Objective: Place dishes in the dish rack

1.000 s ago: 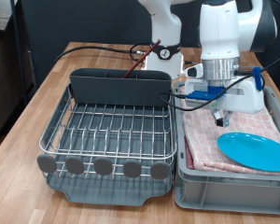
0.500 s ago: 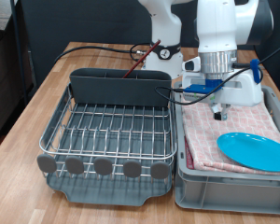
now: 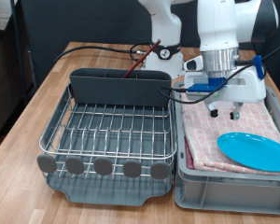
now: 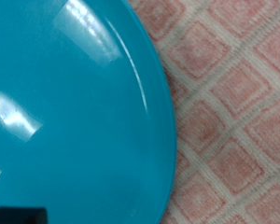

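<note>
While the blue plate (image 3: 255,149) is left lying on the pink checkered cloth (image 3: 207,145), the gripper (image 3: 225,113) is held above the cloth, jaws partly open and empty.

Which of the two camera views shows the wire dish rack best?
The exterior view shows the dish rack best: its whole wire grid, dark tray and tall grey caddy are visible, beside the grey bin. The wrist view shows nothing of the rack, only part of the blue plate lying on the pink checkered cloth.
</note>
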You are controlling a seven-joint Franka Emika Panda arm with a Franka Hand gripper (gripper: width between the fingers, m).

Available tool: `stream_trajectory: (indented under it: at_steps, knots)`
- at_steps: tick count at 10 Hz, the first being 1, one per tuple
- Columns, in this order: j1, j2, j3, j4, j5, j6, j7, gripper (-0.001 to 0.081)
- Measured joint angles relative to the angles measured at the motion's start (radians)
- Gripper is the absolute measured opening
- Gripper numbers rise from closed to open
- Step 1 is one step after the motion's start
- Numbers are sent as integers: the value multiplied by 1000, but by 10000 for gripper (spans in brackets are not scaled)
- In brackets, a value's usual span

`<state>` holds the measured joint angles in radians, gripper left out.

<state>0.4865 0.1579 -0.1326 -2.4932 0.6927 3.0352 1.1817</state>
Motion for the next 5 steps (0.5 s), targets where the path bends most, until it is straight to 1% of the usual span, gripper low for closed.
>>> stream_trajectory:
  at_steps: [1, 2, 3, 4, 5]
  knots:
    - [-12, 0, 19, 0, 40, 5, -46, 613]
    - [-26, 1, 38, 1, 82, 9, -97, 613]
    - [-42, 3, 60, 4, 129, 13, -153, 741]
    - [-59, 8, 83, 9, 177, 21, -212, 787]
    - [-72, 16, 100, 17, 212, 28, -261, 787]
